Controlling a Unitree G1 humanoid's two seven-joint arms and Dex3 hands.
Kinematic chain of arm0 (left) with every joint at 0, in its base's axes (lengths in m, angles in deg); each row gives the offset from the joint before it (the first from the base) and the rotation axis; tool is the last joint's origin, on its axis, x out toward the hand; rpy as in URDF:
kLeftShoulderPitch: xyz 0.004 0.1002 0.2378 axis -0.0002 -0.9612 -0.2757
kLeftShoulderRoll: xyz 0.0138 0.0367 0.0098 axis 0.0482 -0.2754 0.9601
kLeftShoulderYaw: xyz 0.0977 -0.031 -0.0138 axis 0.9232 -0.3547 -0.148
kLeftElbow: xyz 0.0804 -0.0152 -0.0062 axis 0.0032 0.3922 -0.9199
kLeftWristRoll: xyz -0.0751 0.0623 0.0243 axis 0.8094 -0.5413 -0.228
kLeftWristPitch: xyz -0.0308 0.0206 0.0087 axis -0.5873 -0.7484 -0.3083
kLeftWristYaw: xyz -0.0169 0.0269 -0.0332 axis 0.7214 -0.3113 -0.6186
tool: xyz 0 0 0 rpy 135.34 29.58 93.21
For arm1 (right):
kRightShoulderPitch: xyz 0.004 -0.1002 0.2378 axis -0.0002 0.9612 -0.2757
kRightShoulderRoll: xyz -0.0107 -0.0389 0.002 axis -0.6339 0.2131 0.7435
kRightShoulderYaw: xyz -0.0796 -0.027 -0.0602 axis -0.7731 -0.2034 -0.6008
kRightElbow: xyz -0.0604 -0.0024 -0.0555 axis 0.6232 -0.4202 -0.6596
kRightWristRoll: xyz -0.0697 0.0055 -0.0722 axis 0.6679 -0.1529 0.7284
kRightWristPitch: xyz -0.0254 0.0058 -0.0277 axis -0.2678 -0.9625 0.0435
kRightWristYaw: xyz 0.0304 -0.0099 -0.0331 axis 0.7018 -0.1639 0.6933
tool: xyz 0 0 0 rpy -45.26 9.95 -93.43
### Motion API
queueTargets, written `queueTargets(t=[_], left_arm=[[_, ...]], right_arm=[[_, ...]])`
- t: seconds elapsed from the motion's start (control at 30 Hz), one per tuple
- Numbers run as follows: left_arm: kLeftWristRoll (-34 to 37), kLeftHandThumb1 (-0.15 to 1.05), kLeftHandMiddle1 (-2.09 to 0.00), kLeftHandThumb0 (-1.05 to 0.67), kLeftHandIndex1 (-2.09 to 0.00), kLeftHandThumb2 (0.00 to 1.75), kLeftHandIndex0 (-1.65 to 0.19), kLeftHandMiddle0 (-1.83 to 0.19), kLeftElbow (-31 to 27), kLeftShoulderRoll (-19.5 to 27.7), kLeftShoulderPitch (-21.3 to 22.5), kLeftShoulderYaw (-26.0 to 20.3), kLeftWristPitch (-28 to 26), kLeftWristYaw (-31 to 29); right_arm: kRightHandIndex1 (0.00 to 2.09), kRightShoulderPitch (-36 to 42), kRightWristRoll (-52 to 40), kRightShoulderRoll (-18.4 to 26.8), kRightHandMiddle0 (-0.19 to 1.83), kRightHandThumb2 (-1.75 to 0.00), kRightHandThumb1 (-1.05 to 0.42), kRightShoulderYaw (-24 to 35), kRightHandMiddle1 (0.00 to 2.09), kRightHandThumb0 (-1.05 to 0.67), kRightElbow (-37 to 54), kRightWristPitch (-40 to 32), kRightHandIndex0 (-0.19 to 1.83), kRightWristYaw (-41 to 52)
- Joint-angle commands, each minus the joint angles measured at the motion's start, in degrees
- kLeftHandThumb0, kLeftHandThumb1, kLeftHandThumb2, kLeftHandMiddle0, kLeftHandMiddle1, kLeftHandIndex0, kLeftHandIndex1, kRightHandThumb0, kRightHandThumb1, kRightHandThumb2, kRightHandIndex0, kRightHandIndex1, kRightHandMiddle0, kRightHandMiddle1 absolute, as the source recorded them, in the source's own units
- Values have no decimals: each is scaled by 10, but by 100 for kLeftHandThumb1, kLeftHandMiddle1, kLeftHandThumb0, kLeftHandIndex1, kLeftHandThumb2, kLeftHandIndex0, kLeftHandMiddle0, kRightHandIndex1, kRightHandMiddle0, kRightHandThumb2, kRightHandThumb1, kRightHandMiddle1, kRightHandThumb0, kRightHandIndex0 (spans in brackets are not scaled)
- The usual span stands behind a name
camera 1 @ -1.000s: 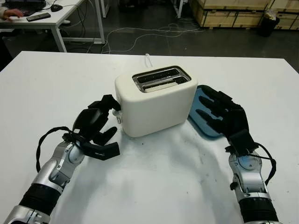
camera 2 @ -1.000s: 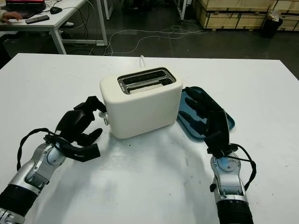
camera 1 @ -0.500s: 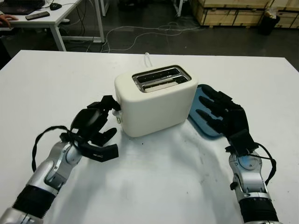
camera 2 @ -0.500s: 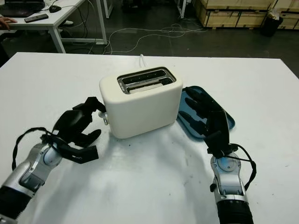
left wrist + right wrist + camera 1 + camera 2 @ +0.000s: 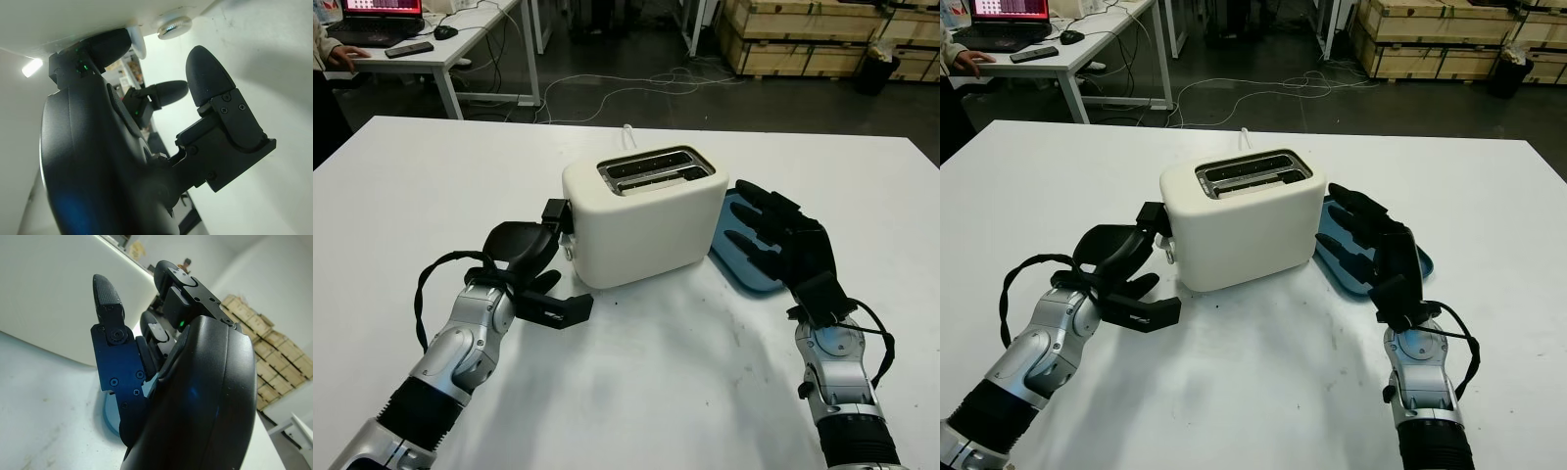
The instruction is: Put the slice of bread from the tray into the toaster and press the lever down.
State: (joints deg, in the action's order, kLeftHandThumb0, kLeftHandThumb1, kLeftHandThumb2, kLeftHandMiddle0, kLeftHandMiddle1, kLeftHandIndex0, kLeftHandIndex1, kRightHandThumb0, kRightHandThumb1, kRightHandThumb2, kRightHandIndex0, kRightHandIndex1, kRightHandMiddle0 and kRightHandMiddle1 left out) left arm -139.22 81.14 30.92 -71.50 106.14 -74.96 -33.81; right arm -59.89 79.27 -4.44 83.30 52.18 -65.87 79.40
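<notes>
Blue tray [image 5: 751, 268] beside toaster [image 5: 641, 220]

**Toaster crowded on both flanks, open bench nearer the robot**

The toaster [image 5: 641, 217] stands in the middle of the white bench [image 5: 656, 392] and blocks any straight path between the two hands. The left hand [image 5: 530, 269] sits tight against the toaster's end wall, fingertips [image 5: 556, 212] at the lever, with no room left between them. The right hand [image 5: 783, 245], open, hovers over the blue tray [image 5: 732, 257], which lies just beside the toaster's other end. Behind both hands, toward the robot, the bench surface is bare. Beyond the toaster a white cord [image 5: 626, 135] trails off the far edge.
</notes>
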Motion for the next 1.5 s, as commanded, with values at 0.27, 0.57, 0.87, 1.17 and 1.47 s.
queueTargets(t=[0.27,0.57,0.87,1.17,1.47], left_arm=[[16,14,-129,-42,-99,151,-67,-55,48,-33,-47,61,-15,-80],[42,6,-133,-43,-111,168,-62,-56,81,-59,-46,62,-9,-65],[39,10,-135,-44,-113,166,-59,-52,87,-70,-49,70,-20,-51],[51,18,-133,-35,-107,153,-45,-35,193,-128,-11,76,-83,-77],[53,22,-141,-33,-108,153,-46,-30,192,-127,-12,79,-92,-80]], right_arm=[[0,-4,4,7,63,-7,-92,0,0,-47,1,-5,67,-2],[0,1,10,10,62,-8,-92,0,0,-47,8,-9,65,-5],[0,2,8,15,62,-9,-92,4,0,-45,4,-4,66,-2],[0,0,3,29,60,-11,-92,9,0,-46,6,-9,63,1],[0,-1,10,26,60,-8,-92,5,0,-47,18,-27,64,-5]])
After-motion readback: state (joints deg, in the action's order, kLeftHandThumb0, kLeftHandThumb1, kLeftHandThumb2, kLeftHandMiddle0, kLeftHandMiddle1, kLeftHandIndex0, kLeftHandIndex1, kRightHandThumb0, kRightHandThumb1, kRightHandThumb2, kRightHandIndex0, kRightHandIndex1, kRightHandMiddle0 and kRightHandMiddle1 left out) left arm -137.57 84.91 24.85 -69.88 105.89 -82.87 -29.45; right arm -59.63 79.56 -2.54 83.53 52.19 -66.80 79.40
